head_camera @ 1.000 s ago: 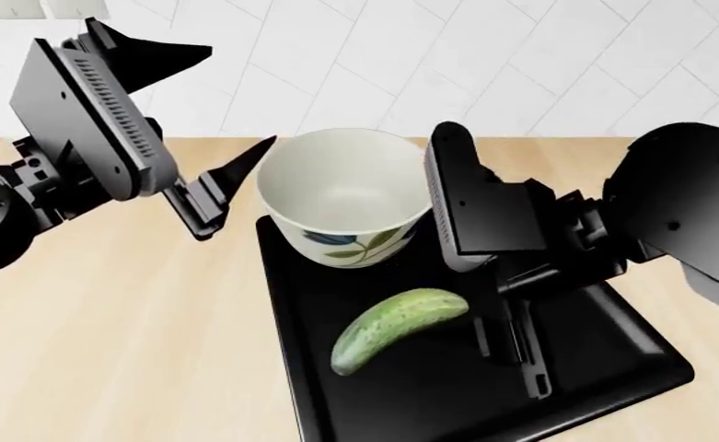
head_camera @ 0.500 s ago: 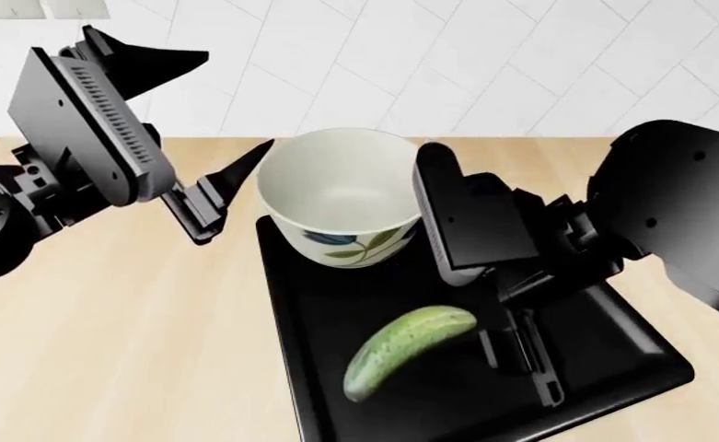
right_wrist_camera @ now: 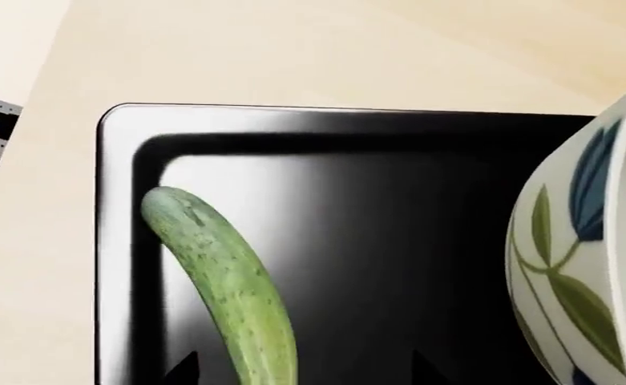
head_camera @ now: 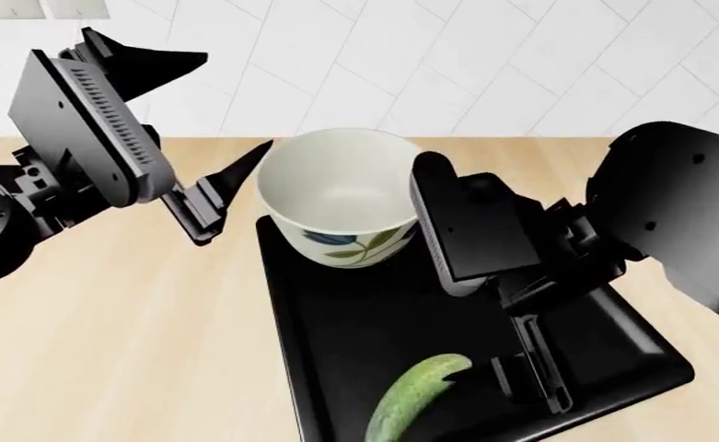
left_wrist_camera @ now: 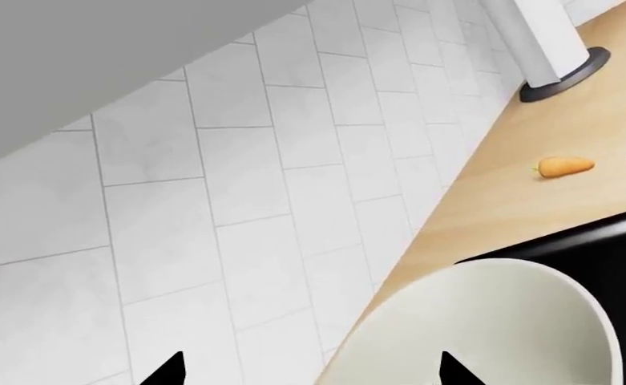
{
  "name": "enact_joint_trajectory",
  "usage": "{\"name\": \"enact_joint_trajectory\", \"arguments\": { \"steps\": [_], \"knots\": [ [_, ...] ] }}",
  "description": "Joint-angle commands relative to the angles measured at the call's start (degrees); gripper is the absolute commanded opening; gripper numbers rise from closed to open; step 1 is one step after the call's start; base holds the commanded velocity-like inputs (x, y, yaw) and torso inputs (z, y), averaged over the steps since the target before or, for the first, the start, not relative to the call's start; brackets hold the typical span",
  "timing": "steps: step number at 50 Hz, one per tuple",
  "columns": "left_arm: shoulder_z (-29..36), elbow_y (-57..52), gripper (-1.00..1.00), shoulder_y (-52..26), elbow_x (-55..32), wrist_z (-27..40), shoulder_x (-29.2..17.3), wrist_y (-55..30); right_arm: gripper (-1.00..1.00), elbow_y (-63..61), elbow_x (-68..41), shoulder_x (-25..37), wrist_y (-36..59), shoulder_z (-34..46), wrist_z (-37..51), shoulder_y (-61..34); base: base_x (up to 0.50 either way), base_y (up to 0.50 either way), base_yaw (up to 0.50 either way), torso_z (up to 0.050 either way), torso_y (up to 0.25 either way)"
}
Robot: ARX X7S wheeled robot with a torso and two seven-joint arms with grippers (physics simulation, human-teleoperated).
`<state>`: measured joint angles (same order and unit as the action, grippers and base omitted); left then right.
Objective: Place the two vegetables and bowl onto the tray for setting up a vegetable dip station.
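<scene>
Head view, tray [head_camera: 605, 313]: glossy black, low rim, bare middle.
Cucumber [head_camera: 411, 401]: bumpy green, lying in the tray's near part, long axis near-left to far-right.
Bowl [head_camera: 338, 196]: cream, leaf-painted, on the tray's far-left corner.
Carrot [left_wrist_camera: 565, 167]: on the wooden counter [head_camera: 126, 341], apart from the tray.
Left gripper [head_camera: 200, 129]: fingers spread, empty.
Right gripper [head_camera: 506, 313]: fingers apart, empty, above the tray.

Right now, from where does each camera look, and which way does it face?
Head view: high on the robot, facing forward and down on the tray, the bowl and the cucumber; both arms show, with the left gripper and the right gripper.
Left wrist view: near the left gripper, facing the tiled wall and countertop; two fingertips show, and the carrot lies far off.
Right wrist view: above the tray, facing down; only dark fingertips show.
Shared: all three show the bowl and tray.
</scene>
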<state>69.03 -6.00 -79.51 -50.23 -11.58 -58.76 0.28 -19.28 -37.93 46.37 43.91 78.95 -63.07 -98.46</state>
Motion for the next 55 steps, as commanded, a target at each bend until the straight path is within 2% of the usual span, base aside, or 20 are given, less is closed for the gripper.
{"name": "enact_joint_trajectory", "arguments": {
  "steps": [1, 7, 12, 19, 33, 47, 53, 55],
  "knots": [
    [-0.1, 0.1, 1.0, 0.2, 0.1, 0.0, 0.2, 0.1, 1.0, 0.5, 0.1, 0.0, 0.0, -0.3, 0.4, -0.2, 0.0, 0.0, 0.0, 0.0, 0.0],
    [-0.2, 0.0, 1.0, 0.7, 0.1, 0.3, -0.1, 0.4, 1.0, 2.6, -2.0, -0.6, 5.7, -2.0, 4.0, -1.4, 0.0, 0.0, 0.0, 0.0, 0.0],
    [-0.3, 0.1, 1.0, 1.0, 0.1, 0.4, -0.1, 0.7, 1.0, 2.5, -2.7, 1.0, 6.8, -4.1, 6.5, -2.3, 0.0, 0.0, 0.0, 0.0, 0.0],
    [-0.4, 0.4, 1.0, 1.2, 0.2, 0.2, 0.3, 1.0, 1.0, 2.0, -3.6, 2.1, 9.3, -5.1, 8.9, -2.6, 0.0, -0.5, 0.0, 0.0, 0.0],
    [-0.7, -1.1, 1.0, 1.2, -0.1, 0.9, -0.8, 0.4, 1.0, 3.4, -4.7, 0.2, 10.5, -5.9, 10.4, -2.2, 0.0, -0.5, 0.0, 0.0, 0.0],
    [-0.8, -1.0, 1.0, 1.6, -0.2, 0.9, -0.6, 0.3, 1.0, 7.7, -4.8, -1.9, 11.3, -5.7, 12.3, -0.3, 0.2, -0.43, 0.0, 0.0, 0.0],
    [-0.8, -0.7, 1.0, 1.6, -0.1, 0.7, -0.3, 0.4, 1.0, 17.9, -2.8, -5.7, 13.0, -4.8, 11.3, -1.7, 0.0, 0.0, 0.0, 0.0, 0.0],
    [-0.9, -0.7, 1.0, 1.6, -0.1, 0.6, -0.3, 0.4, 1.0, 22.8, 0.8, -7.1, 10.3, -2.5, 9.6, -2.4, 0.0, 0.0, 0.0, 0.0, 0.0]
  ]
}}
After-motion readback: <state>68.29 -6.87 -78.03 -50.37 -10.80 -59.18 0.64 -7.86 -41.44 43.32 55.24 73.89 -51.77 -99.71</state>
